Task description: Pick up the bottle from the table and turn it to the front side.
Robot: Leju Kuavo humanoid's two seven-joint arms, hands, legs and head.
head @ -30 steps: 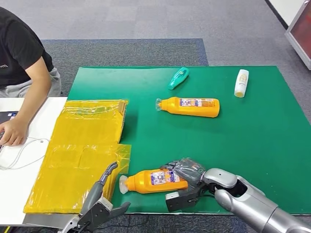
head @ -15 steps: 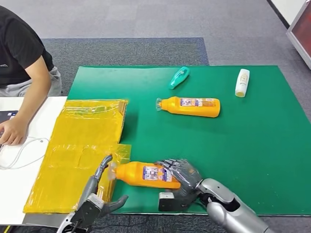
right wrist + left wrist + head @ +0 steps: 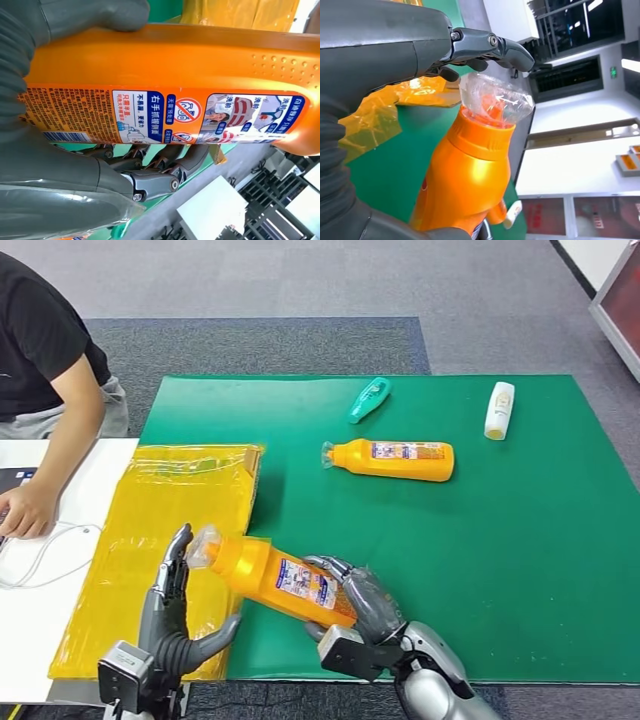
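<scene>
Bottle [image 3: 275, 578] is off the surface [image 3: 528, 560] now, orange, tilted with its clear cap end up toward my left side and its base down in my right hand [image 3: 361, 612]. I have the right hand wrapped around the lower body: in the right wrist view the thumb lies across one side and the darker fingers [image 3: 158, 175] curl under the other, so that grip is carrying the weight. The label with its fine print faces that camera, which I take for the back panel, so I judge the turn to the front side is not yet done.

My left hand [image 3: 172, 625] stands beside the cap end, fingers apart and upright. From the left wrist view one fingertip sits right at the clear cap [image 3: 495, 100], but I cannot tell whether it presses on it or just stands beside it; I read this hand as a brace for the neck, holding nothing.

Holding the bottle by the base leaves the neck free, which suits rolling it about its long axis.

Under the cap end lies the yellow plastic sheet [image 3: 173, 510]. A second orange bottle [image 3: 392, 459], a teal bottle [image 3: 368, 399] and a white bottle [image 3: 498, 409] lie well apart, farther back. A person's arm [image 3: 60, 460] rests off to the left.
</scene>
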